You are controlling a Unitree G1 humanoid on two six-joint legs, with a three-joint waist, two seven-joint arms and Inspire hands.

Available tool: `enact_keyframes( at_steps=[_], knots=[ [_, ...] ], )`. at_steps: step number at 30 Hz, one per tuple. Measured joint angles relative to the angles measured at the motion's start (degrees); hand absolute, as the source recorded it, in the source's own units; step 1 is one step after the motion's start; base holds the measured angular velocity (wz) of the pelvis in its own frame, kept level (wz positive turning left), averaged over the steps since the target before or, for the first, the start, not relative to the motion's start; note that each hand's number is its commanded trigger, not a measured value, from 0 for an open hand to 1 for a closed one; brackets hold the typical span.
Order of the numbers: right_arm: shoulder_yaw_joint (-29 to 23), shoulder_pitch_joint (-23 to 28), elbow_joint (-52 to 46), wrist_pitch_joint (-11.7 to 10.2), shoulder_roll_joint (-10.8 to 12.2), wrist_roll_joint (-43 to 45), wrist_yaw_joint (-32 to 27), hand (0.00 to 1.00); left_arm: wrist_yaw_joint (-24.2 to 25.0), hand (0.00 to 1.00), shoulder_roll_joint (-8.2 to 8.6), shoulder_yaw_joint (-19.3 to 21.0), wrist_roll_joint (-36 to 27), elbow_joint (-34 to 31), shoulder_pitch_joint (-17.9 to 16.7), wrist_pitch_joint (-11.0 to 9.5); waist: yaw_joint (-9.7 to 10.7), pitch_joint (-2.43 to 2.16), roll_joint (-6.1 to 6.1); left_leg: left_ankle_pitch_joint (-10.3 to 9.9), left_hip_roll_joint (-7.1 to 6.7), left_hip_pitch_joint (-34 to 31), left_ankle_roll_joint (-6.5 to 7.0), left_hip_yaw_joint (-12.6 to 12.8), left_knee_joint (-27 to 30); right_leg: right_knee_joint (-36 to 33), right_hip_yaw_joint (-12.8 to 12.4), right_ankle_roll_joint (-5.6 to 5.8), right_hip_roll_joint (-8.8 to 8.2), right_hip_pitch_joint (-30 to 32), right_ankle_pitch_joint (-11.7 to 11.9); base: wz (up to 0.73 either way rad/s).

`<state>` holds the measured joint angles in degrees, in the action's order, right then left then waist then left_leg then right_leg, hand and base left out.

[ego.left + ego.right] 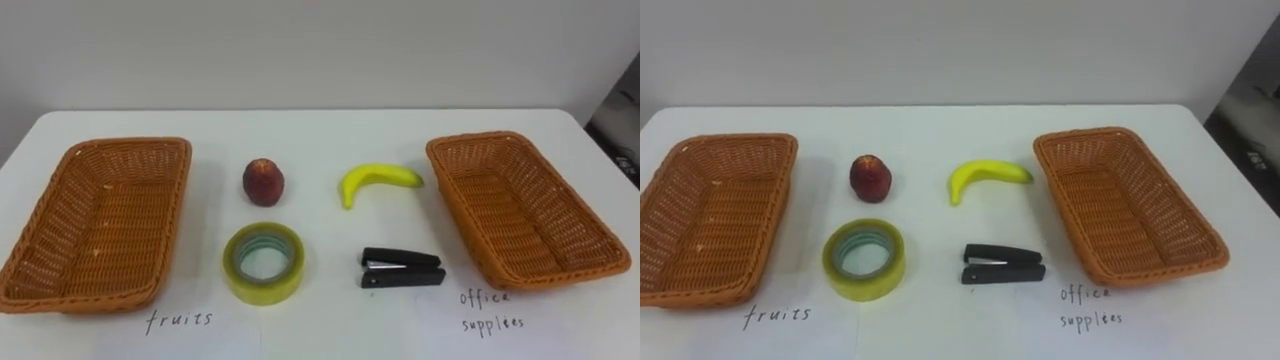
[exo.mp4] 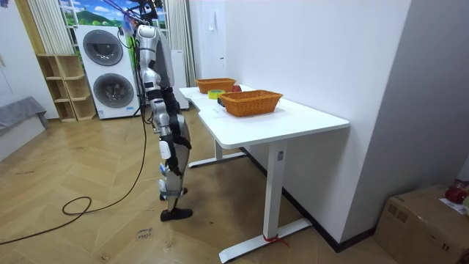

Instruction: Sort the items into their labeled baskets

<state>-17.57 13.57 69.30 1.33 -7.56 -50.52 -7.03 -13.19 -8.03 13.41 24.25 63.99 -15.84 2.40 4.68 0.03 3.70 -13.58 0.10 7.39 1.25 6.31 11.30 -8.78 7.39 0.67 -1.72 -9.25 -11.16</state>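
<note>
Room view showed the right hand [image 2: 167, 147] lowered, grip untellable; beyond it, eye views counted left basket [image 1: 100, 215], right basket [image 1: 520, 205], one apple [image 1: 263, 181], banana [image 1: 375, 181], tape roll [image 1: 262, 290], stapler [image 1: 402, 268].

**Right eye view** — the fruits basket [image 1: 710, 215] is running off the picture's left edge, and the white table [image 1: 940, 330] is running off the bottom edge.

**Left eye view** — a dark blurred shape [image 1: 622, 130] is sitting beyond the table's right corner, too indistinct to name.

**Room view** — the office-supplies basket [image 2: 250, 103] is standing in front of the tape roll [image 2: 215, 93] and the apple [image 2: 236, 88], which are showing only in part and too small for detail.
</note>
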Motion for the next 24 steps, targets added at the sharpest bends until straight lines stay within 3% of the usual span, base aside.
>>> enact_keyframes(
  at_steps=[5, 9, 17, 24],
  knots=[
    [-6.5, -0.4, -5.8, -0.3, -0.3, -2.1, -7.3, 0.00, -1.4, 0.00, -0.16, 1.7, 0.0, -1.0, -0.1, -0.3, 0.4, -0.24, 0.38, 0.0, 0.03, 0.2, 0.00, 0.8, -0.1, -0.2, -0.4, 0.01, 0.06, 0.1, 0.0, -0.06],
    [-8.1, -0.8, -12.6, -1.0, -1.0, -0.7, -13.1, 0.00, -1.7, 0.00, -0.43, 1.6, 0.0, -2.1, 0.2, -0.5, 1.0, -0.25, 0.56, 0.0, 0.10, 0.1, 0.01, 1.2, 0.0, -0.4, -0.5, 0.01, 0.09, 0.5, 0.0, -0.03],
    [-10.8, -1.7, -30.2, -3.6, -3.0, 4.0, -30.3, 0.00, -2.6, 0.00, -0.80, 1.3, 0.1, -2.6, -0.2, -0.1, 1.1, -0.22, 0.61, 0.0, 0.01, -1.0, 0.06, 1.1, -0.6, -1.0, -1.0, 0.10, 0.03, 2.1, -0.1, -0.02],
    [-12.7, -1.8, -39.6, -3.7, -3.8, 12.6, -37.9, 0.00, -2.4, 0.00, -0.67, 0.9, 0.0, -6.2, -2.1, 1.4, 1.4, -0.37, 0.89, 0.1, -0.03, -1.8, 0.10, 1.2, -0.6, -1.1, -0.9, 0.11, 0.04, 2.3, -0.1, 0.01]
  ],
)
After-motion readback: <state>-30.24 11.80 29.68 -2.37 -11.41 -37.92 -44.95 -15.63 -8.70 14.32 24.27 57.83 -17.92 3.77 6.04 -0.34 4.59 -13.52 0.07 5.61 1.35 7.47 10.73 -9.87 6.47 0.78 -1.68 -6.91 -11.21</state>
